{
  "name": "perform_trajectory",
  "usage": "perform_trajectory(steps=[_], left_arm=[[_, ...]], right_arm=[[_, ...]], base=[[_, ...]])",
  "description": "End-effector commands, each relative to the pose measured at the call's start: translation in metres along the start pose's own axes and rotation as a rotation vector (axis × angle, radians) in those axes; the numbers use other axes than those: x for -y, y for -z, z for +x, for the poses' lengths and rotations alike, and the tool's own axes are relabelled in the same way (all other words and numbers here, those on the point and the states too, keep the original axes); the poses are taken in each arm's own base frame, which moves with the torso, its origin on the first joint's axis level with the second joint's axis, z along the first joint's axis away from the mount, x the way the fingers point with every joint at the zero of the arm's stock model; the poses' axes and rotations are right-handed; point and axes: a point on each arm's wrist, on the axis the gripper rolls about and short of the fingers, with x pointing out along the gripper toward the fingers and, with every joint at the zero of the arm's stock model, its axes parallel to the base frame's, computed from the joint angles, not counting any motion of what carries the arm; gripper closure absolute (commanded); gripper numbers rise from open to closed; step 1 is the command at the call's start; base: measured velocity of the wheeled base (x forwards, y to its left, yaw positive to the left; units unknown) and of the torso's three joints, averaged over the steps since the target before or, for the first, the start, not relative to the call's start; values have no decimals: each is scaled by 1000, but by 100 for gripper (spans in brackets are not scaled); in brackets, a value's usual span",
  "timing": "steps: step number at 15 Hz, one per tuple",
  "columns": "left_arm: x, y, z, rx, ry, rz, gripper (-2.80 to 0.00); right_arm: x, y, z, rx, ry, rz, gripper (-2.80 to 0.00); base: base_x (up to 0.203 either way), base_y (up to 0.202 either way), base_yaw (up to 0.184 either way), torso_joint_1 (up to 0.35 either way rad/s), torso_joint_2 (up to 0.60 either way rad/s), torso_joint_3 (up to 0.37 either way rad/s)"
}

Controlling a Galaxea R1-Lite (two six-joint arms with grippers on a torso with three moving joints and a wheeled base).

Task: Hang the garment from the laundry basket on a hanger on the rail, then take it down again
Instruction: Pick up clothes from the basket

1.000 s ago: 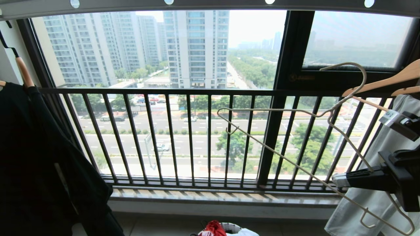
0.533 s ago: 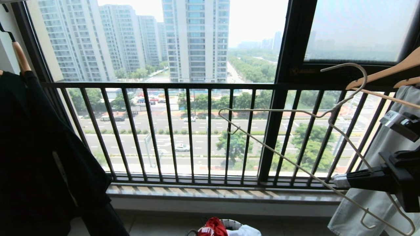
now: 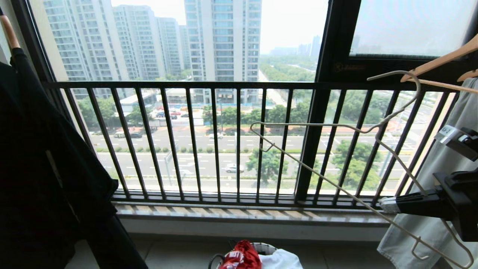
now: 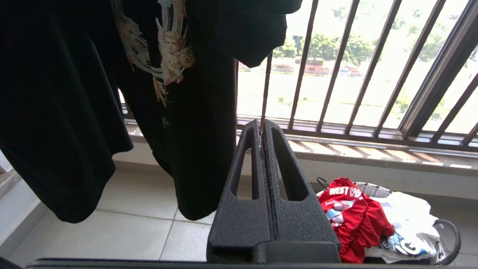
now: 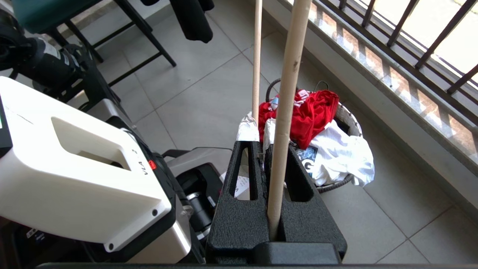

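Note:
The garment [image 3: 241,257], a red T-shirt with white lettering, lies crumpled in the laundry basket [image 3: 267,246] on the floor below the window. It also shows in the left wrist view as the garment [image 4: 354,216] and in the right wrist view as the garment [image 5: 312,114]. At the right, my right gripper [image 3: 384,204] is shut on one shoulder of the pale wire hanger [image 3: 377,130], held tilted in the air with its hook up. The hanger wire [image 5: 283,93] runs between the shut jaws. My left gripper [image 4: 262,125] is shut and empty, low, left of the basket [image 4: 450,239]. The rail is out of view.
A black printed T-shirt [image 3: 44,168] hangs at the left. A pale grey-green garment [image 3: 448,160] on a wooden hanger [image 3: 440,59] hangs at the right, behind my right arm. The barred window railing [image 3: 224,85] stands ahead. A white garment [image 5: 343,157] shares the basket. My base [image 5: 74,160] is close behind.
The whole head view has sunk lower: the rail has left the top edge and more of the basket shows. The hanger and right gripper keep their place in the picture.

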Motion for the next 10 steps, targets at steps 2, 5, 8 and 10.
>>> perform_trajectory(steps=[2, 5, 8, 10], left_arm=[[0, 0, 0, -1, 0, -1, 0], [0, 0, 0, -1, 0, -1, 0], [0, 0, 0, 0, 0, -1, 0], [0, 0, 0, 0, 0, -1, 0]], right_arm=[[-1, 0, -1, 10, 1, -12, 0], [-2, 0, -1, 11, 2, -15, 0], [-4, 0, -3, 17, 5, -22, 0], [-4, 0, -3, 16, 5, -21, 0]], base=[[0, 0, 0, -230, 552, 318], [0, 0, 0, -223, 533, 310], [0, 0, 0, -203, 519, 309], [0, 0, 0, -192, 494, 304]])
